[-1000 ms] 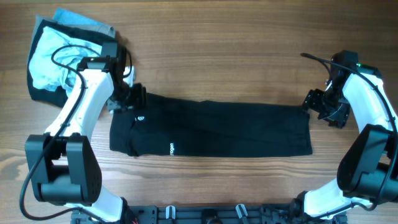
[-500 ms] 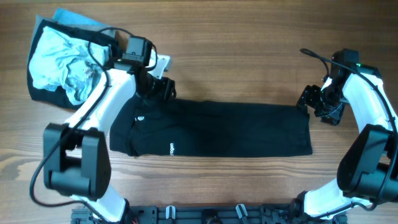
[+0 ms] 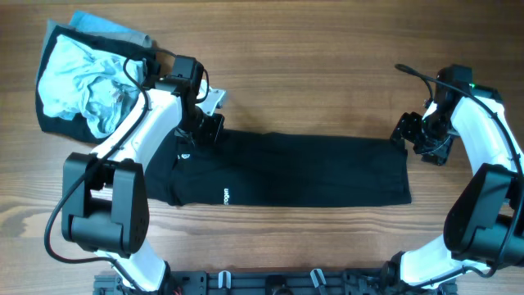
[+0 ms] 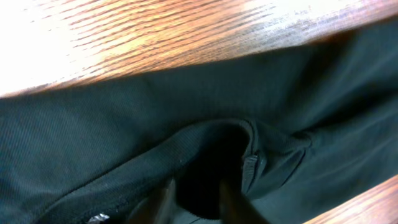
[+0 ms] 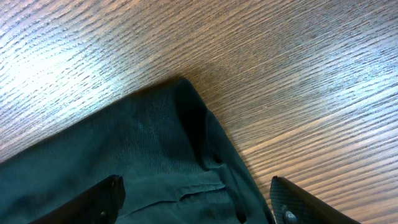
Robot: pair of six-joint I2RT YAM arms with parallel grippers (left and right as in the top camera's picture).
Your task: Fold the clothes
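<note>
The black T-shirt [image 3: 295, 168] lies as a long flat band across the middle of the table, with small white marks [image 3: 224, 196] near its left end. My left gripper [image 3: 205, 129] is above the shirt's upper left edge. In the left wrist view its blurred fingers [image 4: 198, 204] are close together over a raised fold of the black fabric [image 4: 93, 143]. My right gripper [image 3: 412, 136] is at the shirt's upper right corner. In the right wrist view it is open [image 5: 196, 205], one finger over the fabric [image 5: 137, 155] and the other over the wood.
A pile of other garments sits at the back left: pale blue [image 3: 78, 82] on black, with grey-blue [image 3: 110, 26] behind. Bare wood table [image 3: 327, 74] surrounds the shirt. The arm bases stand at the front edge.
My left gripper went from the shirt's left end up and right, then came lower, still above the upper edge. My right gripper shifted slightly left towards the corner. The shirt stayed flat.
</note>
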